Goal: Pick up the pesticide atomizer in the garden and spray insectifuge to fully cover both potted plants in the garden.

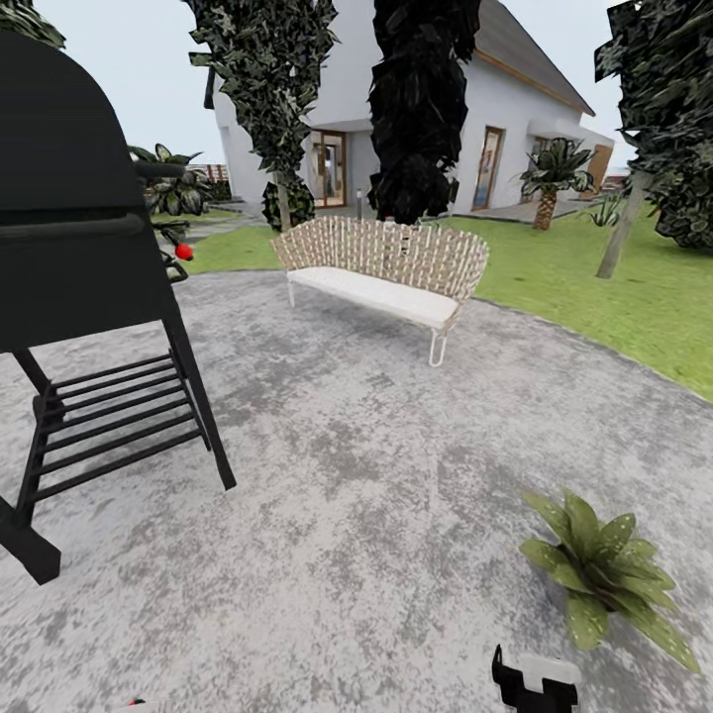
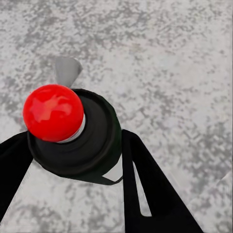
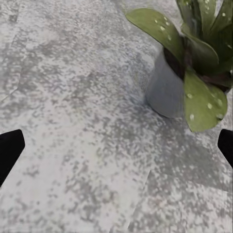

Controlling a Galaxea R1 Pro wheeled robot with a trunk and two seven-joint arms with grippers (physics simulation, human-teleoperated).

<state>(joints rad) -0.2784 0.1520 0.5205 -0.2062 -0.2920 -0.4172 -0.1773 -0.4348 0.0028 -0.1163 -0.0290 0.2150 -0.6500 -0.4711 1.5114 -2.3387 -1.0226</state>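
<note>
Clasping atomizer (image 2: 73,131) — left claw (image 2: 73,160) tips hidden.

The left gripper (image 2: 73,160) has flat black fingers (image 2: 145,189). The right gripper (image 3: 116,145) shows black fingertips (image 3: 9,148); from the head, its body (image 1: 535,681) is black and white.

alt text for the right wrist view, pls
A potted plant with speckled pointed green leaves in a grey pot stands on the grey mottled patio. The right gripper's dark fingertips sit wide apart at the frame's edges, holding nothing.
</note>
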